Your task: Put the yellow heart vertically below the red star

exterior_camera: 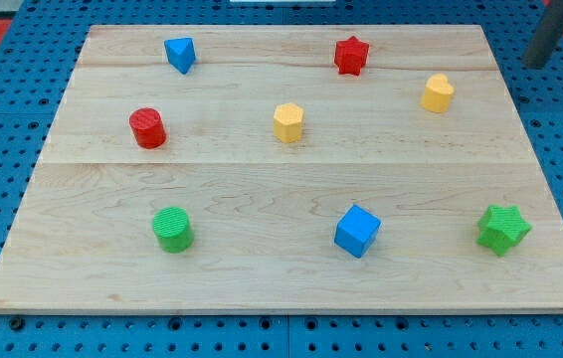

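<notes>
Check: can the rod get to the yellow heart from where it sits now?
Probably yes. The rod is at the view's top right, off the board; my tip appears to sit just past that corner. The yellow heart is the nearest block, down and to the left, with bare wood in between. The red star stands farther left.

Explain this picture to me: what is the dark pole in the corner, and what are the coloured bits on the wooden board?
One camera looks down on a wooden board. The pole at the view's top right is the robot arm's pushing rod; it holds nothing and only slides blocks. Its tip is hard to make out, off the board and away from all the blocks. On the board: a blue triangle, red star, yellow heart, yellow hexagon, red cylinder, green cylinder, blue cube, green star. The heart sits right of and slightly below the red star.
</notes>
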{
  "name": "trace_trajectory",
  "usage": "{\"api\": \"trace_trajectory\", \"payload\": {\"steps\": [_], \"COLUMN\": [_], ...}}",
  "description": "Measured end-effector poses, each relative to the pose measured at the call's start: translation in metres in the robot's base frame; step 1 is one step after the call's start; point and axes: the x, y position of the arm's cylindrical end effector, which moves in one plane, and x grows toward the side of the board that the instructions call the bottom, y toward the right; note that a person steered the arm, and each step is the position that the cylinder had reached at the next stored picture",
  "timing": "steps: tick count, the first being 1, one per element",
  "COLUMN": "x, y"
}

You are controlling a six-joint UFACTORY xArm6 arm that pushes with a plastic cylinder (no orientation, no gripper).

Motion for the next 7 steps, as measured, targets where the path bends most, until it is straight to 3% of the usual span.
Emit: {"api": "trace_trajectory", "payload": {"steps": [2,4,5,6,7], "x": [-0.002,0.078,0.074,0.064,0.06], "y": [-0.072,-0.11,-0.142,-0.152,-0.114]}}
